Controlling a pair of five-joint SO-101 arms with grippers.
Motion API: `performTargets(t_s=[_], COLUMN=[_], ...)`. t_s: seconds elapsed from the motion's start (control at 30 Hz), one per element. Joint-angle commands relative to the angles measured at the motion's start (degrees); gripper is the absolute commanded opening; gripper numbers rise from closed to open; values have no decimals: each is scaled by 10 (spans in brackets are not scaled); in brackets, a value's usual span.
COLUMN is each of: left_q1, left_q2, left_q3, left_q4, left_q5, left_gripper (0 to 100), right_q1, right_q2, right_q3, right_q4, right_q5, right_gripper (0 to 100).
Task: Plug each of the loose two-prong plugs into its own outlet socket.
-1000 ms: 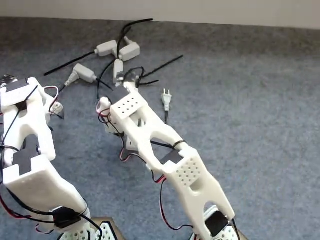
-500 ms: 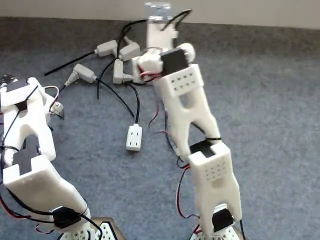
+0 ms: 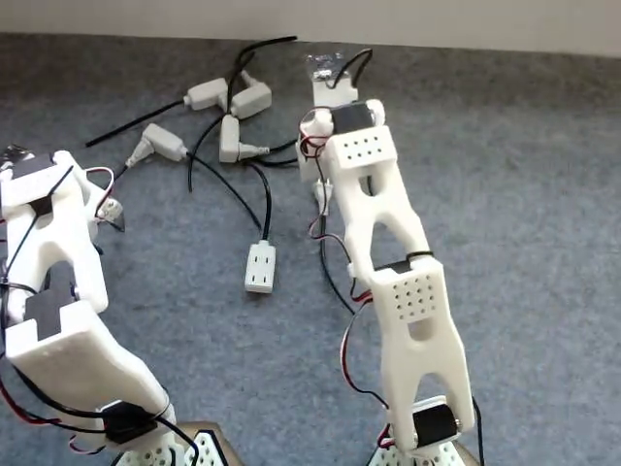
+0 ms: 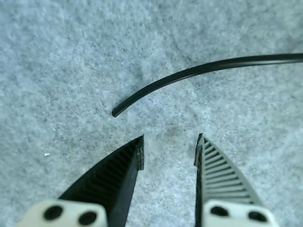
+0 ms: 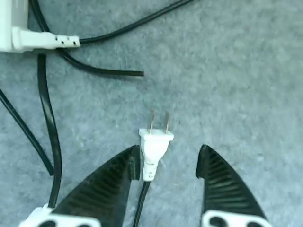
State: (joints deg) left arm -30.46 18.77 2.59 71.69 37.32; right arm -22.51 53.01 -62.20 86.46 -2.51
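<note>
A loose white two-prong plug [image 5: 154, 143] lies on the grey carpet with its prongs pointing away from my right gripper [image 5: 168, 158]. That gripper is open and straddles the plug without touching it. In the high view the right arm [image 3: 374, 204] stretches to the far side, and the plug [image 3: 321, 199] peeks out beside it. A white outlet socket [image 3: 259, 268] on a black cable lies in the middle of the carpet. My left gripper [image 4: 169, 146] is open over bare carpet near a black cable end [image 4: 116, 112]; it sits at the left edge [image 3: 112, 212].
Several white plugs and adapters [image 3: 229, 97] with black cables lie tangled at the far left. One of them [image 5: 14, 28] lies close to my right gripper, with black cables [image 5: 47, 118] beside the fingers. Open carpet spreads to the right.
The right arm swung from over the outlet socket to the right and far side, uncovering the socket, then came down over the loose plug. The left arm has not moved.
</note>
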Motion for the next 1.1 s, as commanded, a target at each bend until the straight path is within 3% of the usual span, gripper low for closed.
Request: performTargets(t_s=[0.0, 0.5, 0.7, 0.8, 0.97, 1.07], left_q1=[2, 3, 8, 8, 8, 8], left_q2=[-29, -29, -29, -29, -29, -29], left_q3=[-8, -8, -8, -8, -8, -8], left_q4=[-6, -7, -7, -7, -7, -7], left_q5=[4, 4, 4, 4, 4, 3], left_gripper=[182, 182, 182, 182, 182, 182], right_q1=[0, -24, -22, -14, -13, -13], right_q2=[7, 65, 65, 59, 62, 69], right_q3=[-3, 2, 0, -3, -47, -15], right_q4=[-15, -55, -47, -19, 19, 20], right_q5=[13, 9, -8, -53, -59, -60], right_gripper=[183, 181, 38, 45, 55, 139])
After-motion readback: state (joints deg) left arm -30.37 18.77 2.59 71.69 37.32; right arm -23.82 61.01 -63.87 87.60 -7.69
